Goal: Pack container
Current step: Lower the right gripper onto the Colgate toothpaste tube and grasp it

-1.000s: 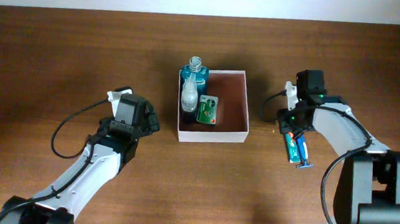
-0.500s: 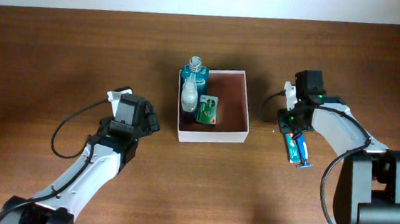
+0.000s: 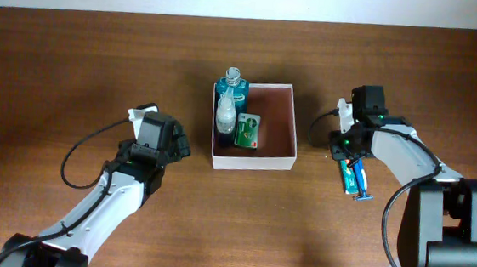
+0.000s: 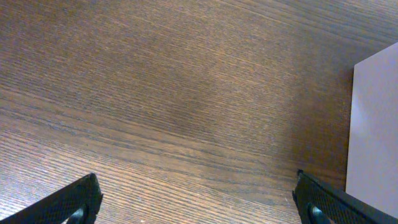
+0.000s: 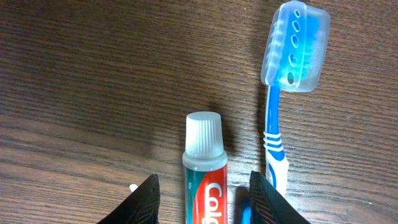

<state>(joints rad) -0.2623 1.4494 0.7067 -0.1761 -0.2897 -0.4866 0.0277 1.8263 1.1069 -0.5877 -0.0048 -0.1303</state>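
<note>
The container (image 3: pixel 253 161) is a square white-walled box with a reddish-brown inside, at the table's middle. It holds a blue bottle (image 3: pixel 233 88), a clear bottle (image 3: pixel 226 111) and a green packet (image 3: pixel 248 131) along its left side. A toothpaste tube (image 5: pixel 204 163) and a blue toothbrush (image 5: pixel 278 140) with a clear head cap lie on the table right of the container. My right gripper (image 5: pixel 204 182) is partly closed, with its jaws on either side of the tube's cap end. My left gripper (image 4: pixel 194 186) is open and empty over bare wood, left of the container's white wall (image 4: pixel 373 124).
The wooden table (image 3: pixel 74 61) runs to a pale wall at the back. The toothpaste (image 3: pixel 351 171) and toothbrush (image 3: pixel 361 184) lie side by side under my right gripper (image 3: pixel 345 155). My left gripper (image 3: pixel 179 142) is a short way left of the container.
My right wrist has edged very slightly to the left. Nothing else has moved.
</note>
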